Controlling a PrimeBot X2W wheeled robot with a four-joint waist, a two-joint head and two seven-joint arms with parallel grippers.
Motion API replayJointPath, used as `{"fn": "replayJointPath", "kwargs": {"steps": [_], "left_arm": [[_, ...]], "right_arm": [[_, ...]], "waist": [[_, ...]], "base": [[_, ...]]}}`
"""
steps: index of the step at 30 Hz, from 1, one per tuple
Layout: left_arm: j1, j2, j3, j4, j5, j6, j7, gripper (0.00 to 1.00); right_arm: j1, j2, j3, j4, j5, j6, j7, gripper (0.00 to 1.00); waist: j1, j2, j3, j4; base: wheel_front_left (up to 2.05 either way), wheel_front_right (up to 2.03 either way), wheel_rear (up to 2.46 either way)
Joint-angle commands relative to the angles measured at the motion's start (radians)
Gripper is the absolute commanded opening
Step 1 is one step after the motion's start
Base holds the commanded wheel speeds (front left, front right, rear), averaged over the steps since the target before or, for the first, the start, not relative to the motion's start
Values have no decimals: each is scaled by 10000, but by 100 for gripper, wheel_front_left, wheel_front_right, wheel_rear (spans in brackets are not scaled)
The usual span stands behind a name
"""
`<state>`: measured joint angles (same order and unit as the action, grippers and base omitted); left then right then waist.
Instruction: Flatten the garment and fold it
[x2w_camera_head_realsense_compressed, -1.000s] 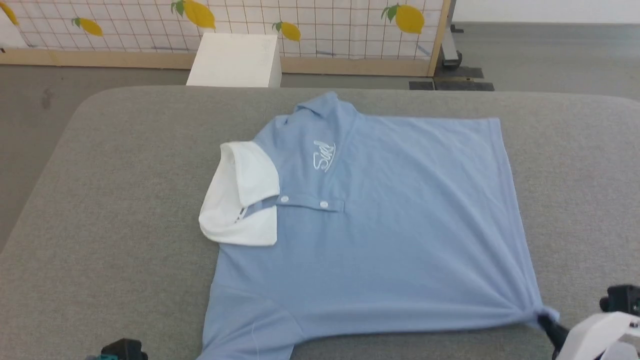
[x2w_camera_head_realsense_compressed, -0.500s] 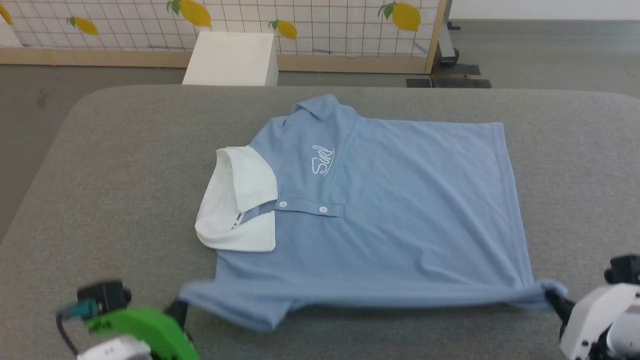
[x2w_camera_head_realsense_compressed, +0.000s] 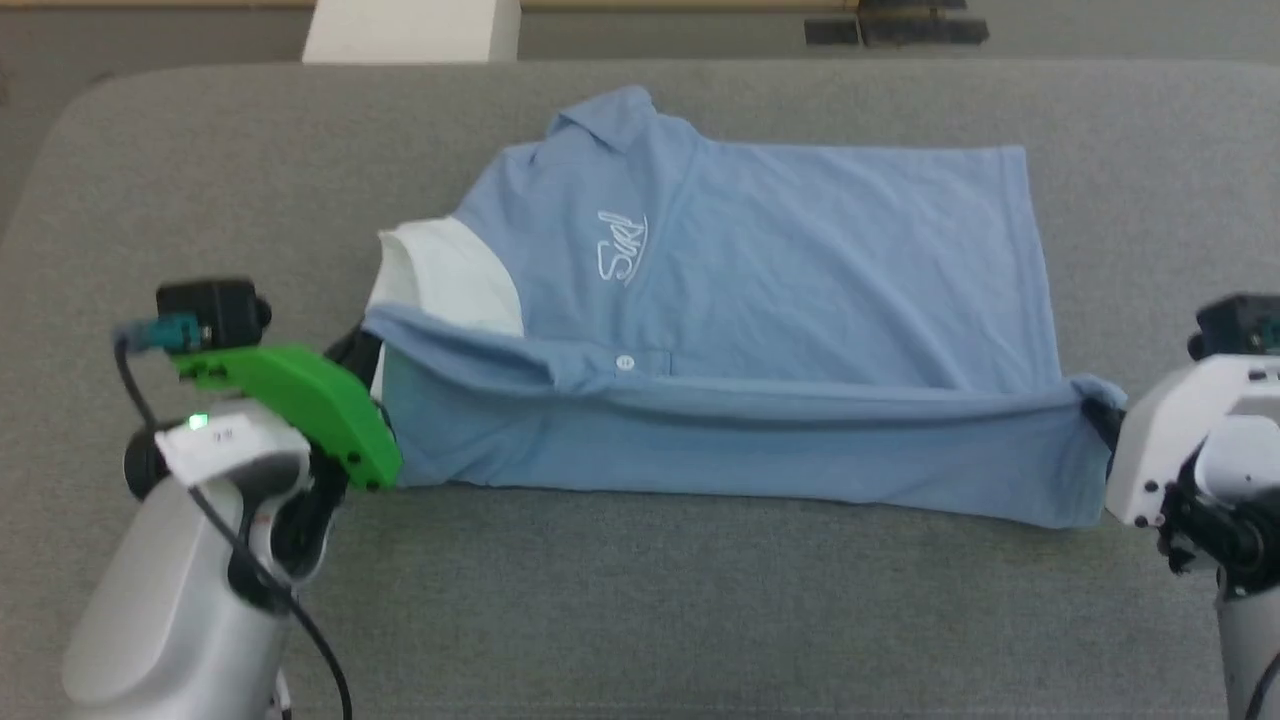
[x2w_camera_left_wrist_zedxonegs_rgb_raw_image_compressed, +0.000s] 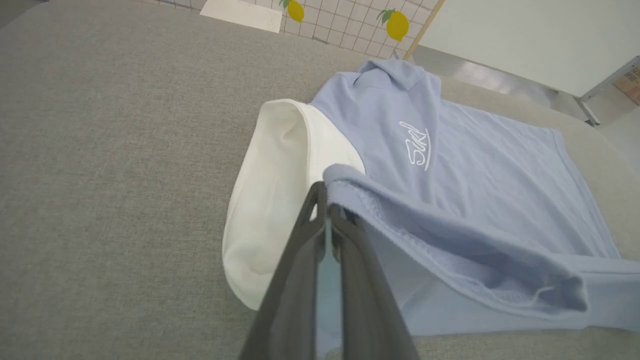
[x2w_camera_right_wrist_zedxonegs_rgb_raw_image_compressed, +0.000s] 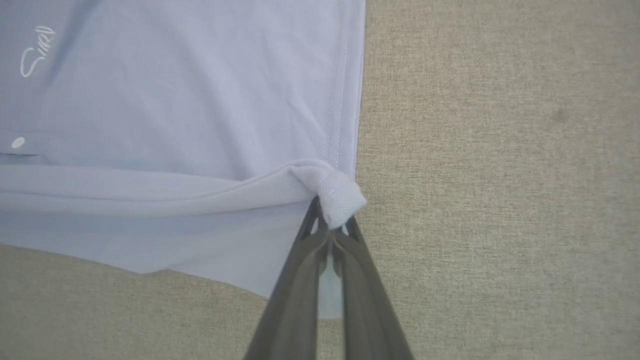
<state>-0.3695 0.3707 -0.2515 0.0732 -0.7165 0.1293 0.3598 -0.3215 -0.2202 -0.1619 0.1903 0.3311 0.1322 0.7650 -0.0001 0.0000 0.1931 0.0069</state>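
Where it lies spread on the grey table cover (x2w_camera_head_realsense_compressed: 700, 600), the garment (x2w_camera_head_realsense_compressed: 800, 250) is seen as a light-blue knit shirt with a white collar (x2w_camera_head_realsense_compressed: 440, 275), white cursive lettering (x2w_camera_head_realsense_compressed: 622, 247) on the chest and a white button (x2w_camera_head_realsense_compressed: 625, 362). Its near edge is raised off the cover and drawn into a long, rounded fold across the middle, stretched between the two tools. The left gripper (x2w_camera_left_wrist_zedxonegs_rgb_raw_image_compressed: 322, 192) is clenched on the blue edge just beside the collar, and the right gripper (x2w_camera_right_wrist_zedxonegs_rgb_raw_image_compressed: 327, 222) is clamped on a bunched hem corner. From the left wrist, the collar's soft hollow shape and a lemon-printed grid panel (x2w_camera_left_wrist_zedxonegs_rgb_raw_image_compressed: 345, 25) are made out; from the right wrist, the double stitching along the hem and the coarse weave of the table cover are shown; from the head, a white box (x2w_camera_head_realsense_compressed: 410, 30) is seen beyond the far edge
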Motion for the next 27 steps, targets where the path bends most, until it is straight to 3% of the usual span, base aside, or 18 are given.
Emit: {"fn": "replayJointPath", "kwargs": {"steps": [1, 9, 16, 17, 18, 19, 20, 27], "left_arm": [[-442, 3, -39, 271, 83, -101, -11, 0], [-2012, -296, -400, 2307, 318, -456, -134, 0], [-2562, -590, -592, 3675, 316, -806, -465, 0], [-2630, -617, -615, 3837, 319, -875, -539, 32], [-2688, -628, -636, 3946, 340, -928, -622, 92], [-2752, -660, -665, 4056, 355, -988, -705, 100], [-2810, -687, -670, 4126, 354, -1025, -776, 100], [-3053, -859, -354, 4197, 219, -1218, -1879, 100]], "right_arm": [[-342, -29, 77, 166, -133, -15, 129, 0], [-1601, -49, 362, 1179, -666, -15, 838, 0], [-1876, -101, 672, 1618, -849, -15, 1342, 0], [-1866, -101, 682, 1663, -833, -15, 1383, 0], [-1853, -92, 675, 1680, -791, -15, 1364, 13], [-1823, -87, 648, 1697, -738, -15, 1322, 56], [-1793, -99, 612, 1704, -723, -15, 1275, 100], [-1518, 119, -136, 1470, -178, -15, 65, 100]], "waist": [[1, 0, 828, -185], [1, 0, 1824, -182], [1, 0, 1930, -147], [1, 0, 1870, -137], [1, 0, 1808, -128], [1, 0, 1720, -109], [1, 0, 1644, -90], [1, 0, 622, 0]], "base": [[0, 0, 0], [0, 0, 0], [0, 0, 0], [0, 0, 0], [0, 0, 0], [0, 0, 0], [0, 0, 0], [0, 0, 0]]}}
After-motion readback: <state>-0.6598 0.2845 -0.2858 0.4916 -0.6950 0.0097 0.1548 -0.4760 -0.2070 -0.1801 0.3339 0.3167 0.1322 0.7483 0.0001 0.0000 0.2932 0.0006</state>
